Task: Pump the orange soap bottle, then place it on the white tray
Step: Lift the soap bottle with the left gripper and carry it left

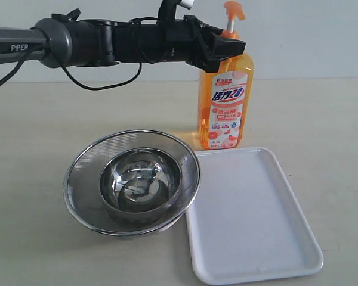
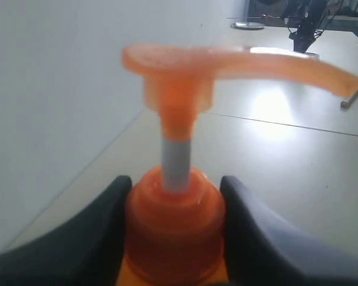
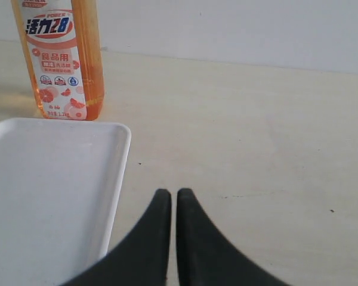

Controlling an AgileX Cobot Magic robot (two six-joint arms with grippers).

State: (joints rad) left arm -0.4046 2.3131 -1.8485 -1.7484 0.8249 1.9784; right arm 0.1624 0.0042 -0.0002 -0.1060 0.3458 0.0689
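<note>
The orange soap bottle (image 1: 224,107) stands upright on the table just behind the white tray (image 1: 250,220). My left gripper (image 1: 227,49) reaches in from the left and is shut on the bottle's orange collar (image 2: 175,226), below the raised pump head (image 2: 227,65) on its white stem. In the right wrist view the bottle (image 3: 62,59) stands past the tray's (image 3: 48,190) far edge. My right gripper (image 3: 169,199) is shut on nothing, low over the table beside the tray's rim; it does not show in the exterior view.
A round steel mesh strainer (image 1: 131,179) holding a smaller steel bowl (image 1: 141,185) sits left of the tray, touching its rim. A black cable hangs under the left arm (image 1: 95,42). Bare table lies right of the tray.
</note>
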